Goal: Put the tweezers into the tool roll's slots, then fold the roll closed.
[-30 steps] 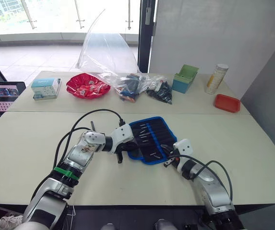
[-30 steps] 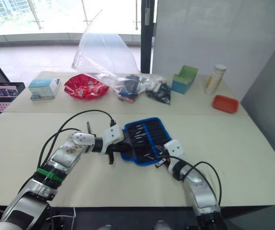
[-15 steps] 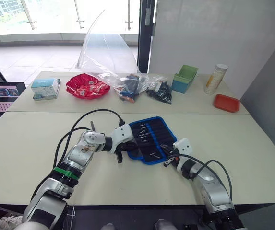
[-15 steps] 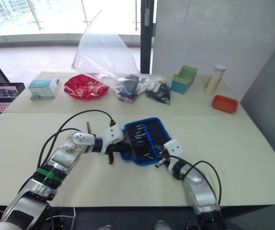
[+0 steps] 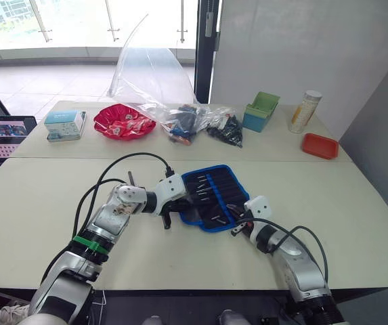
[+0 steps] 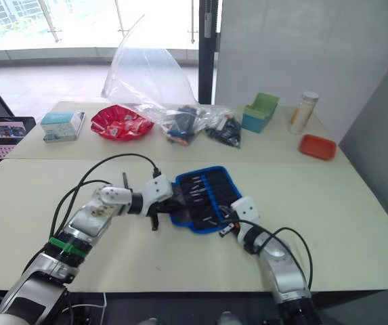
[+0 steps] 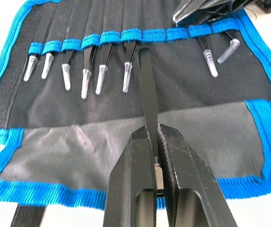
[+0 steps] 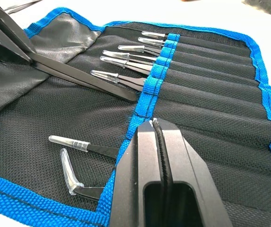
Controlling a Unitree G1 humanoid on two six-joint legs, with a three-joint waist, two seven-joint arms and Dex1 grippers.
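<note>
Tool roll [image 5: 214,197] is lying open around the middle of the table, black inner face up, blue edging all round. 1 pair of tweezers [image 7: 147,92] is being held clamped in the left gripper [image 7: 155,142], tip at the mouth of a slot in the blue band [image 7: 134,36]. 8 capped tips are showing below the slots [image 8: 196,94]. Right gripper [image 8: 156,130], fingers pressed together, is being rested over the roll's near-right edge. Bare tabletop is lying to both sides.

Both arms reach inward, forearms low and bent at the elbow, the left gripper [image 7: 152,142] pinched closed with fingers together, the right gripper [image 8: 155,135] likewise closed, fingertips pressed flush.
</note>
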